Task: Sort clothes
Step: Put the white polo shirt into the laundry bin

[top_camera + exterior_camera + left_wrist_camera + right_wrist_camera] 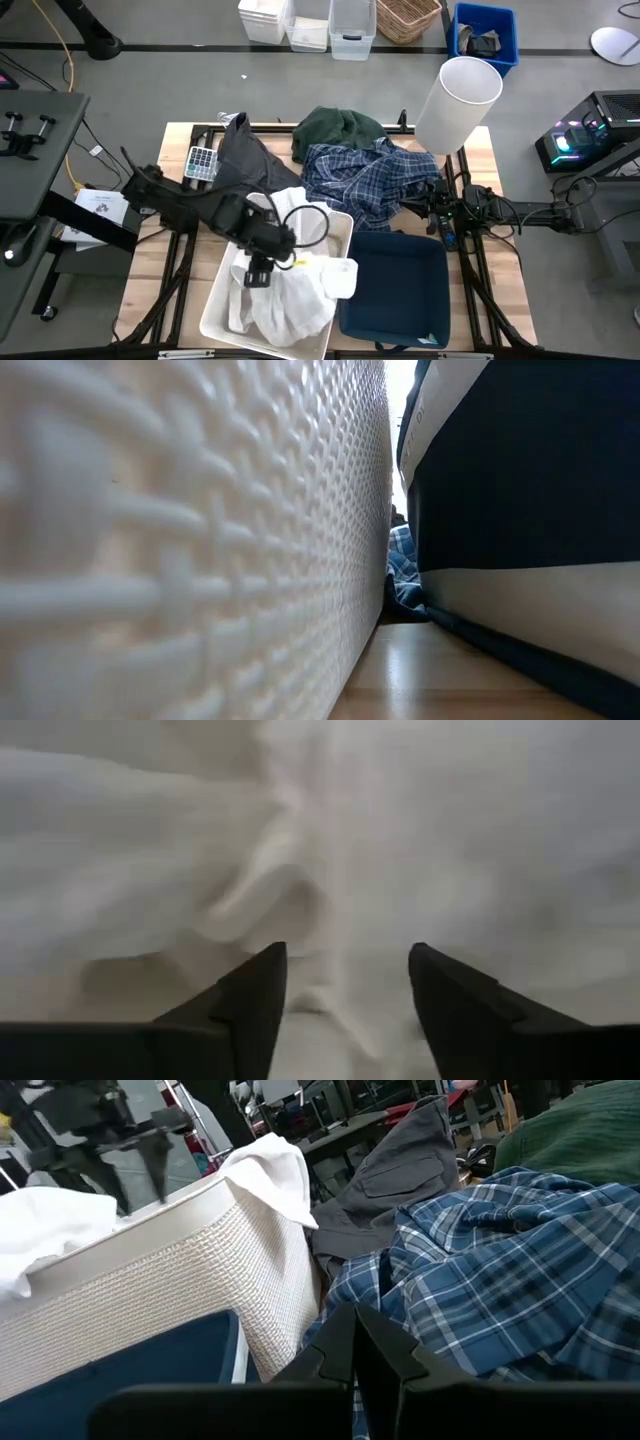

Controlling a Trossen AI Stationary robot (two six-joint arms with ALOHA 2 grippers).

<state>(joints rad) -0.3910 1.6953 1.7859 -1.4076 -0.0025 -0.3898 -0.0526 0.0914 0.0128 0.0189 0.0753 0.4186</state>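
Observation:
Several white garments (290, 295) lie heaped in the white bin (215, 300); one hangs over its far rim (270, 1170). My left gripper (258, 272) is open close over the heap, with a white fold (300, 910) ahead between its fingers. A blue-and-white plaid shirt (365, 180) lies on the table, with a dark green garment (340, 128) behind it and a dark grey one (240, 160) to its left. My right gripper (352, 1320) is shut at the plaid shirt's right edge (425, 200). My left gripper points down at the white garments (330, 840); whether its fingertips touch the cloth, I cannot tell. My right gripper lies level, pointing toward the table's left at the plaid shirt (480, 1280); whether its shut tips touch the cloth, I cannot tell.
A navy blue bin (395, 285) stands right of the white bin, a narrow gap between them (395, 610). A white cylinder (458, 100) stands at the far right corner. A calculator-like pad (203, 162) lies at the far left. Bins and a basket (405, 18) sit on the floor beyond.

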